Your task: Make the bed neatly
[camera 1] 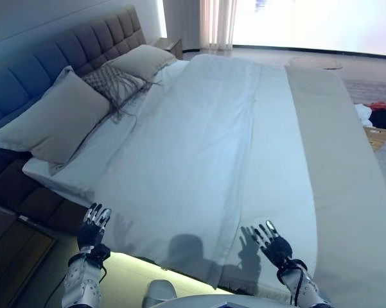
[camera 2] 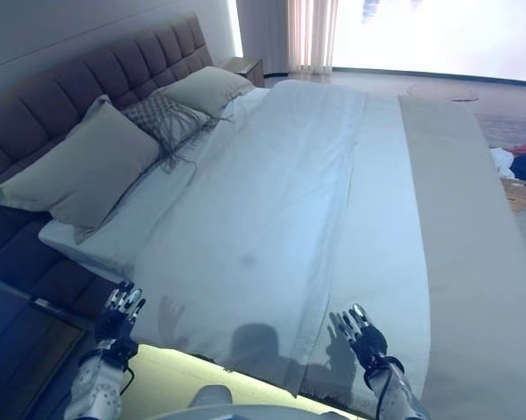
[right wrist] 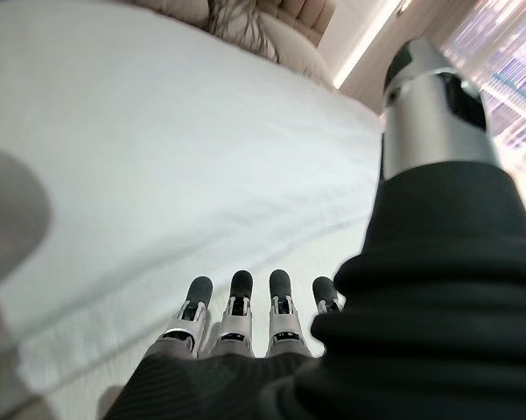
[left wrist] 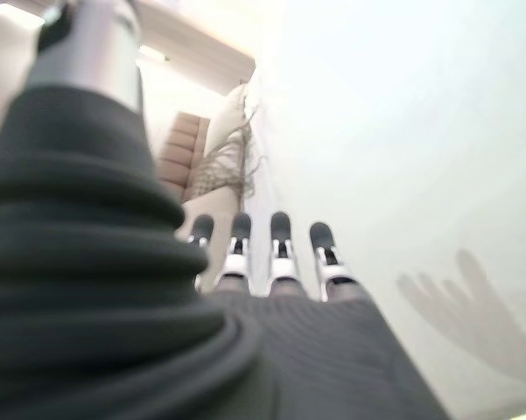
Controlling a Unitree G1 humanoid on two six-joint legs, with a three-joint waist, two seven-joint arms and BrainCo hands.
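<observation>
Hovering above the duvet (camera 1: 199, 160) edge — left hand (camera 1: 93, 226) and right hand (camera 1: 273, 242), fingers straight, holding nothing.

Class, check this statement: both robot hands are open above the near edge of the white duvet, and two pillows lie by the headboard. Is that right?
Not quite. The left eye view shows three pillows by the headboard: a large grey pillow, a patterned cushion and a second grey pillow. The rest holds: the left hand and right hand are open by the white duvet.
</observation>
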